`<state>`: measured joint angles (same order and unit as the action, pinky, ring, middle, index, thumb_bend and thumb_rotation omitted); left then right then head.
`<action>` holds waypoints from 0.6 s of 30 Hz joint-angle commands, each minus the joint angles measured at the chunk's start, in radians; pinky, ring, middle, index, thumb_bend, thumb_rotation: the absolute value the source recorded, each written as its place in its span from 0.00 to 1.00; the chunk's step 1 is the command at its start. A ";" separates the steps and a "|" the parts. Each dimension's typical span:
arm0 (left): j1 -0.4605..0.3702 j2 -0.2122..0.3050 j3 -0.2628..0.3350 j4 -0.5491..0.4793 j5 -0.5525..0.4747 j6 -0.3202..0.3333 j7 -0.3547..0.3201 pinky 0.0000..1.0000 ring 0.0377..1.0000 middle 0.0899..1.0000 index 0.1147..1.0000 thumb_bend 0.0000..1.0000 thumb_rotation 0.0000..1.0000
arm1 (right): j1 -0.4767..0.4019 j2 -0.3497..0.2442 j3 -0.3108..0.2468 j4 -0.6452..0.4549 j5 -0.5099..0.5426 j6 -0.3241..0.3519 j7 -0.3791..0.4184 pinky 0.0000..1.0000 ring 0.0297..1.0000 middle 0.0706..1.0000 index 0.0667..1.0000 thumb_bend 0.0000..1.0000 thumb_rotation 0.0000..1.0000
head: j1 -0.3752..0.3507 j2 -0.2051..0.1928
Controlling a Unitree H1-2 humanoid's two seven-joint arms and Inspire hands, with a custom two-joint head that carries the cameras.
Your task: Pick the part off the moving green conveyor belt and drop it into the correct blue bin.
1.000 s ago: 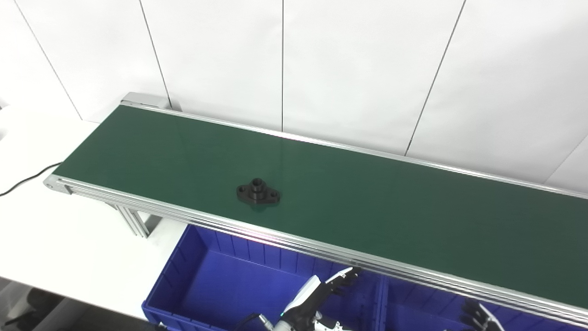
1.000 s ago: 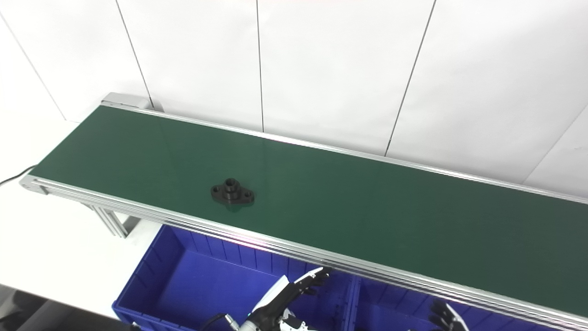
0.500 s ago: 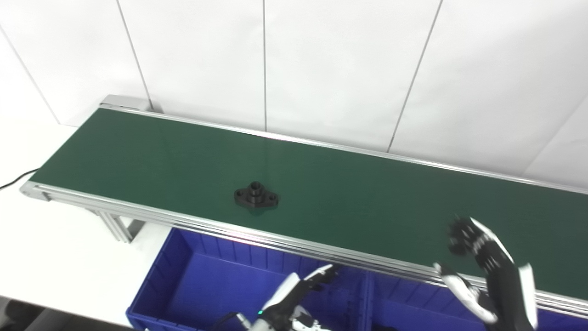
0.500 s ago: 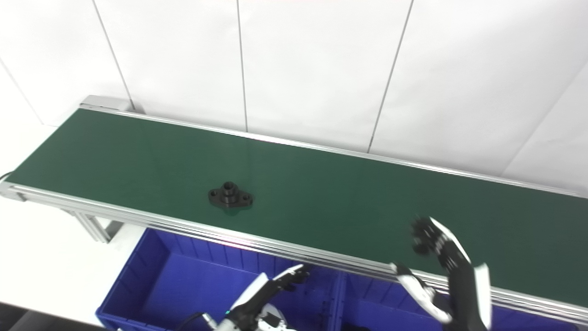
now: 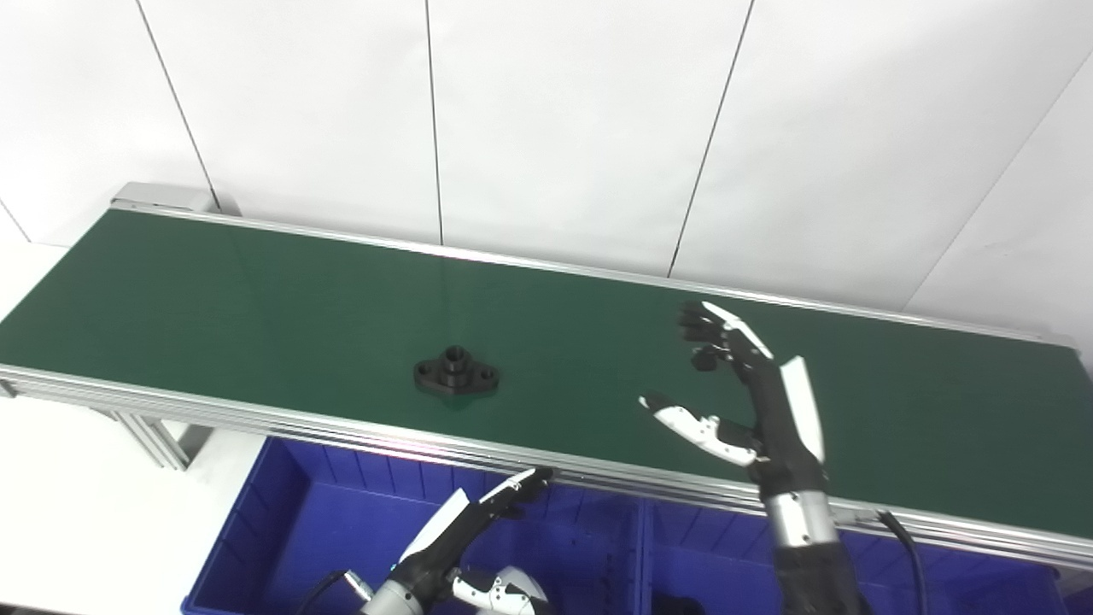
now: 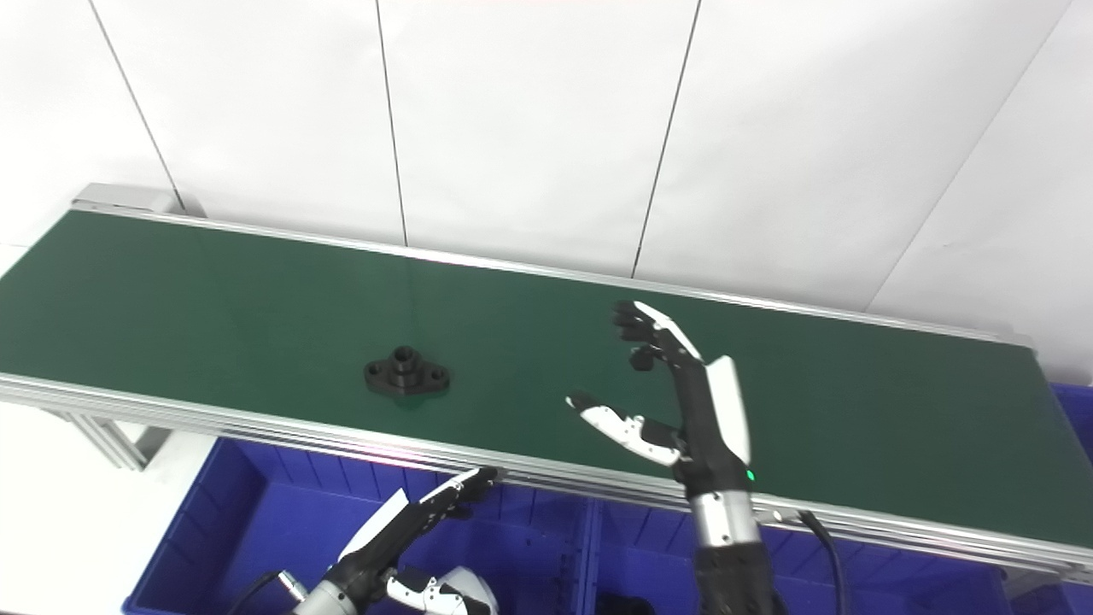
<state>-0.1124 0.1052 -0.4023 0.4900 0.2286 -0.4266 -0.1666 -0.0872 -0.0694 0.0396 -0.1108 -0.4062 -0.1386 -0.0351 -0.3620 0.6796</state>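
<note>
On green belt [image 5: 256, 299], black part [image 5: 456, 377] is laid flat, untouched. R hand [image 5: 751, 393] raised over belt, fingers spread, empty. L hand [image 5: 465, 530] held over blue bin [image 5: 256, 521], fingers extended, empty.

White panelled wall [image 5: 555, 128] behind, split by thin dark vertical and slanted seams. White worktop [image 5: 77, 512] at lower left. Aluminium support legs [image 5: 154, 437] stand on the worktop at the left. Black cable [image 5: 901, 538] curves at lower right; another dark cable [image 6: 256, 589] shows at the bottom edge.
</note>
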 commanded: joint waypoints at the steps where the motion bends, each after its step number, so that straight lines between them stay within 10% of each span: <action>1: -0.017 0.017 -0.002 -0.035 -0.024 -0.042 -0.016 0.81 0.87 0.90 0.90 0.73 0.36 | -0.065 -0.002 0.012 0.005 -0.037 0.057 0.003 0.72 0.75 0.75 0.78 0.76 0.35 | -0.014 0.000; 18: -0.046 0.053 -0.015 -0.015 -0.091 -0.043 -0.065 0.80 0.86 0.88 0.87 0.74 0.39 | -0.321 -0.063 0.150 0.249 -0.171 0.246 0.086 0.68 0.74 0.76 0.77 0.81 0.32 | -0.065 0.021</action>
<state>-0.1307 0.1563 -0.4168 0.4921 0.1563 -0.4276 -0.2283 -0.3563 -0.1217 0.1839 0.1455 -0.5650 0.0910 0.0528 -0.4295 0.6980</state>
